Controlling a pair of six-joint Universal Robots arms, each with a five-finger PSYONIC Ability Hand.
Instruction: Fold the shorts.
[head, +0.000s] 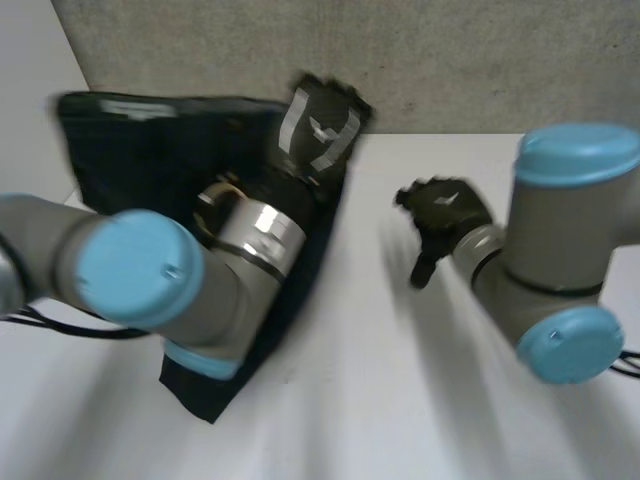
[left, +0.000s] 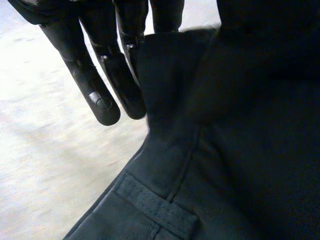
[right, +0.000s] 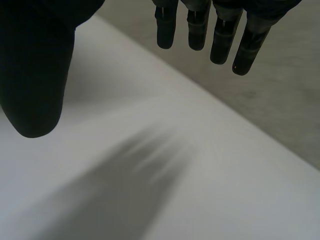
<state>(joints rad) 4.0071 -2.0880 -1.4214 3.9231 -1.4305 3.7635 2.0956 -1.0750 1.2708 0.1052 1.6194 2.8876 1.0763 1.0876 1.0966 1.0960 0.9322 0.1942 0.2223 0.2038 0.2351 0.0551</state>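
Observation:
The dark navy shorts (head: 130, 150) are held up by my left hand over the left half of the white table (head: 400, 400), partly under my left arm. My left hand (head: 320, 125) is at the shorts' far right corner, by the table's back edge. In the left wrist view its fingers (left: 100, 95) point down beside a raised fold of the shorts (left: 240, 165), and the cloth runs up between them and the thumb, pinched. A belt loop (left: 160, 207) marks the waistband below. My right hand (head: 445, 215) hovers over bare table to the right of the shorts, with straight fingers (right: 220, 35) holding nothing.
A grey wall (head: 450, 60) runs along the table's back edge, just behind my left hand. Bare white tabletop (right: 210, 190) lies under and in front of my right hand. The shorts' near corner (head: 205, 405) points toward the front of the table.

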